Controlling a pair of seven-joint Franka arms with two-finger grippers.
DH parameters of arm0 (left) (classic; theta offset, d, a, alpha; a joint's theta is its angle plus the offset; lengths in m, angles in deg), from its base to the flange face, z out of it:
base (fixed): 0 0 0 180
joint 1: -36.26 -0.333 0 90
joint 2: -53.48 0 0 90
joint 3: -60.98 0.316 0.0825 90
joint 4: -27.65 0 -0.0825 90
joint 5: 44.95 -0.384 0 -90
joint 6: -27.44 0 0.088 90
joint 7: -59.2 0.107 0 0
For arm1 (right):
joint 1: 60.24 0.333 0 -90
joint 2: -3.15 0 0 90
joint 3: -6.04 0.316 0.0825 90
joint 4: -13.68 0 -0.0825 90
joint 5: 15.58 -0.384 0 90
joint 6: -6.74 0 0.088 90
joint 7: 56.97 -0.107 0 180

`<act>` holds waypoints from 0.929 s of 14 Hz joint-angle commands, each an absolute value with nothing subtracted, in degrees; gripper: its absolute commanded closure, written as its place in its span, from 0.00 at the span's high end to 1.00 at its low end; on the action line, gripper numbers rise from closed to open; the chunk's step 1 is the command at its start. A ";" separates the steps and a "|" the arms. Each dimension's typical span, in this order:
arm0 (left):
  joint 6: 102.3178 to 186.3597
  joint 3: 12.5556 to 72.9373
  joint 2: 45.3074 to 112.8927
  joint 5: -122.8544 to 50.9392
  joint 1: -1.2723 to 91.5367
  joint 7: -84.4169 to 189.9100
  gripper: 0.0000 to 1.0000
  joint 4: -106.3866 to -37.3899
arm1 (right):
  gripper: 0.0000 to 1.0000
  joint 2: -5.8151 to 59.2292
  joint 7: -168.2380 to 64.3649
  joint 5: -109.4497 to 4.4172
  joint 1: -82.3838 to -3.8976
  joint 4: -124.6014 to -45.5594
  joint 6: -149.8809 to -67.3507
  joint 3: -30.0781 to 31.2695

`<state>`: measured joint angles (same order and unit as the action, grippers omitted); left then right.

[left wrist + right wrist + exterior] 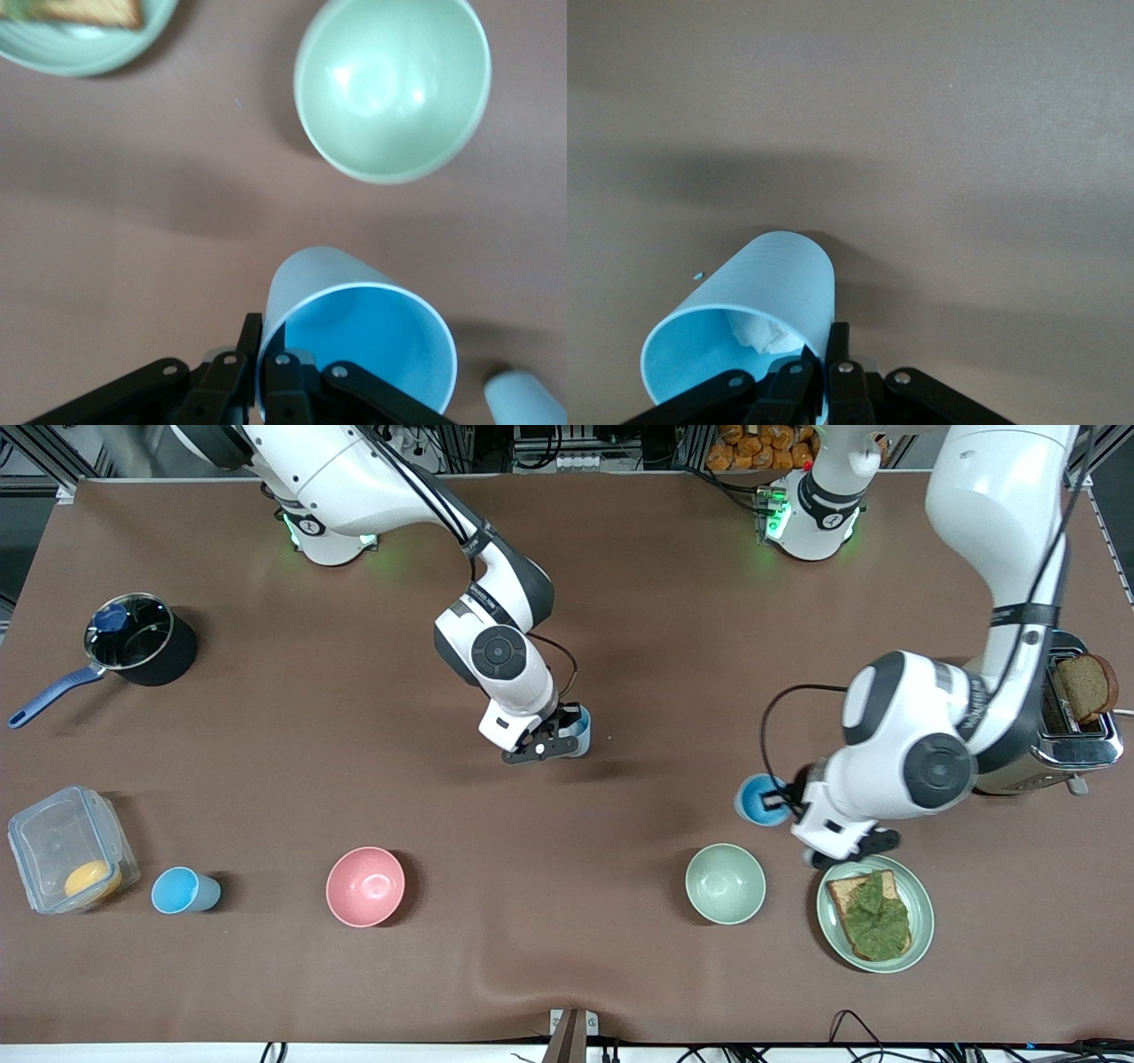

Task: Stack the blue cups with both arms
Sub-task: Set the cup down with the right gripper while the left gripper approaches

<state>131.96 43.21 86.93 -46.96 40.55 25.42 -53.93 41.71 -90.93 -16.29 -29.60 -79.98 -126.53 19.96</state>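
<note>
My right gripper (pixel 565 737) is shut on the rim of a blue cup (pixel 578 730) at the table's middle. In the right wrist view, my right gripper (pixel 830 354) pinches this cup's (pixel 757 292) wall, and something white and crumpled lies inside it. My left gripper (pixel 781 802) is shut on the rim of a second blue cup (pixel 760 799), close to the pale green bowl (pixel 725 883). The left wrist view shows my left gripper (pixel 263 354) with one finger inside and one outside that cup (pixel 354 341). A third blue cup (pixel 182 890) stands free at the right arm's end, beside the pink bowl (pixel 365 886).
A green plate (pixel 917 943) with toast and lettuce lies under the left wrist. A toaster (pixel 1076 731) with bread stands at the left arm's end. A black pot (pixel 142 642) and a clear container (pixel 66 850) are at the right arm's end.
</note>
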 commanded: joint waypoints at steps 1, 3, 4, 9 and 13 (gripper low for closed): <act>133.95 40.43 78.99 -46.09 39.60 24.66 0.00 -63.82 | 0.00 43.76 -94.32 -15.76 -28.86 -76.67 -125.71 20.28; 135.71 38.76 78.00 -45.92 39.86 24.31 0.00 -66.13 | 0.00 43.67 -94.32 -16.28 -29.56 -75.10 -123.88 20.28; 137.55 37.62 77.91 -45.83 39.77 23.78 0.00 -67.35 | 0.00 43.67 -94.41 -16.11 -29.65 -74.31 -120.56 20.20; 149.34 35.06 75.89 -45.83 40.12 19.22 0.00 -74.39 | 0.00 43.76 -95.02 -15.84 -30.53 -72.81 -112.97 20.02; 150.83 34.97 76.68 -45.48 40.48 18.77 0.00 -73.69 | 0.31 44.81 -95.29 -15.93 -30.62 -72.81 -113.32 20.02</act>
<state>149.21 35.10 78.35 -46.95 40.72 19.75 -72.22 43.48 -94.03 -16.32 -30.04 -74.27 -113.85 19.34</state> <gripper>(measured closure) 0.952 0.925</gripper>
